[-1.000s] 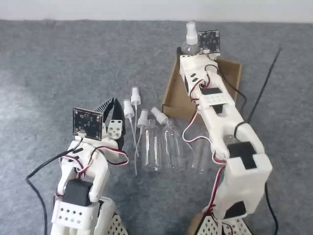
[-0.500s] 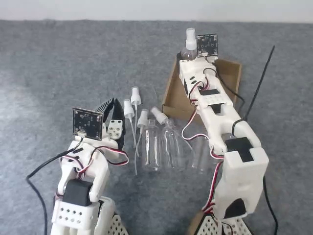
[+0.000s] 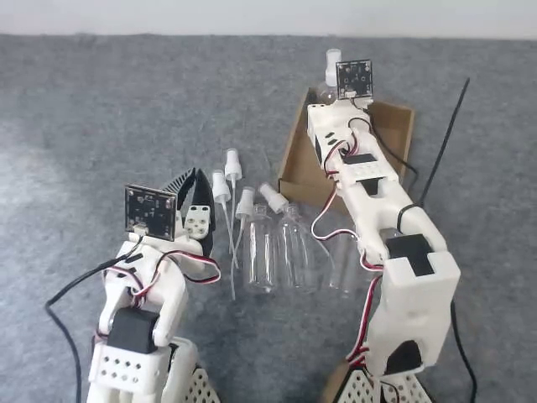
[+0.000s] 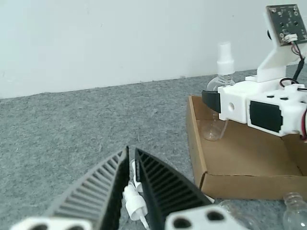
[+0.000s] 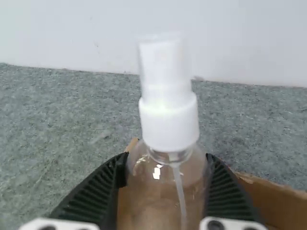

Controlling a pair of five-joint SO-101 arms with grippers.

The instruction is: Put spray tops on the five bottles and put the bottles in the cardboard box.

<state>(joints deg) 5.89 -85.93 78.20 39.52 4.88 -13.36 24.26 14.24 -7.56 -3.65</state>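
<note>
A grey carpeted tabletop point(image 3: 126, 109) runs back to a plain white wall. At lower left of the high view, the left gripper point(image 3: 195, 180) hangs well above the carpet. Its black ribbed fingers are almost closed and hold nothing, so this arm looks parked out of the way.

Just right of it lie four loose white spray tops point(image 3: 232, 164). Uncapped clear plastic bottles point(image 3: 260, 252) lie side by side below them, probably laid out as the next ones to cap.

At upper centre sits the open brown cardboard box point(image 3: 292, 159). The right gripper point(image 5: 166, 167) is opening around the shoulders of a clear bottle with a white spray top point(image 5: 165, 143). The bottle is upright inside the box's far corner, likely to be left there. I cannot tell whether its base touches the box floor.
</note>
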